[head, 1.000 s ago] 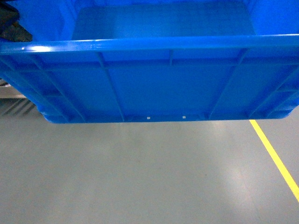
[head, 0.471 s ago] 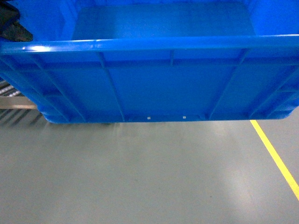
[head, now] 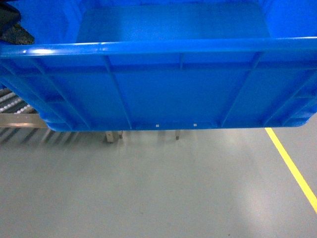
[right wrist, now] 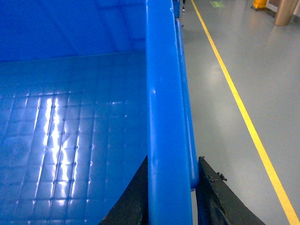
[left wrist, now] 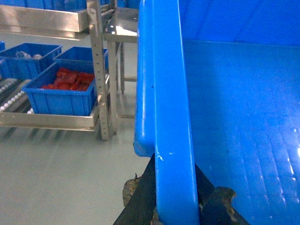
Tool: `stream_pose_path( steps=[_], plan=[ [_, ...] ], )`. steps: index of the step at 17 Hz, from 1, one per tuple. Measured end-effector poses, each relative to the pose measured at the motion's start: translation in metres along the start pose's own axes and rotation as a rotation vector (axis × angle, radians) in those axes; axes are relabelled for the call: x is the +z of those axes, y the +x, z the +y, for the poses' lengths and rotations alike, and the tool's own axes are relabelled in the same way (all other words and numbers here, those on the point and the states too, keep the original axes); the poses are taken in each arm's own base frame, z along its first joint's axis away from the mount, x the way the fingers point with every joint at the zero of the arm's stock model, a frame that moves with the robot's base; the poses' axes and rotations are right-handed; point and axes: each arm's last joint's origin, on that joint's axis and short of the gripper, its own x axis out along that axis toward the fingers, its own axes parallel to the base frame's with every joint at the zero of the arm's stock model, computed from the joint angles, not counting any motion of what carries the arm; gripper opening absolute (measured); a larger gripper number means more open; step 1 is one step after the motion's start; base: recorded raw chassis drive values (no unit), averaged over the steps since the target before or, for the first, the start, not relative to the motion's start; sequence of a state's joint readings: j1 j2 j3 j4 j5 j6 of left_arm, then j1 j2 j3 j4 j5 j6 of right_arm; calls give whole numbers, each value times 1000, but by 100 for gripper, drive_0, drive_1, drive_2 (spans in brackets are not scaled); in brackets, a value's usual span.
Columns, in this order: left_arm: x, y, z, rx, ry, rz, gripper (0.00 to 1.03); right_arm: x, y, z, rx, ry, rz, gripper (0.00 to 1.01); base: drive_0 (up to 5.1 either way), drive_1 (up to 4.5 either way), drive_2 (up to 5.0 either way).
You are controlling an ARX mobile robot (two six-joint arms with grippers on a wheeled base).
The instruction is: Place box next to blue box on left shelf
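**Crate carried above floor, roller shelf at left**

Head view: the box (head: 163,89) is held above open grey floor (head: 158,188); the left shelf (head: 17,111) and its legs are now exposed beneath its left edge, unlike earlier.

Left wrist view: the left gripper (left wrist: 174,201) is clamped on the rim; a smaller blue bin (left wrist: 63,93) sits on the shelf.

Right wrist view: the right gripper (right wrist: 169,197) is clamped on the opposite rim, beside a yellow line (right wrist: 243,117).

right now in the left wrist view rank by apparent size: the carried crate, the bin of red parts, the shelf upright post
1. carried crate, inflated by nearness to the camera
2. bin of red parts
3. shelf upright post, tall but thin

Glossy ribbed plastic box (head: 163,89), brushed metal left shelf (left wrist: 47,121) rails, smooth matt grey floor (head: 158,188).
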State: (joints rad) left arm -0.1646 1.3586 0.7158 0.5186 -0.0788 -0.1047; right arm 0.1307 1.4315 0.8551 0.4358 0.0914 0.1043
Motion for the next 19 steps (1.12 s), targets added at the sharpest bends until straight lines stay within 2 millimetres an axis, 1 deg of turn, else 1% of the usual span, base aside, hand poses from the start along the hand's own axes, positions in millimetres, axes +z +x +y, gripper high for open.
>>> stream_pose_path(
  steps=[16, 19],
  plan=[
    [1, 0, 0, -1, -1, -7, 8, 1, 0, 0, 0, 0, -7, 20, 4, 411, -403],
    [0, 0, 0, 1, 0, 2, 8, 0, 0, 0, 0, 0, 3, 20, 0, 0, 0]
  ],
)
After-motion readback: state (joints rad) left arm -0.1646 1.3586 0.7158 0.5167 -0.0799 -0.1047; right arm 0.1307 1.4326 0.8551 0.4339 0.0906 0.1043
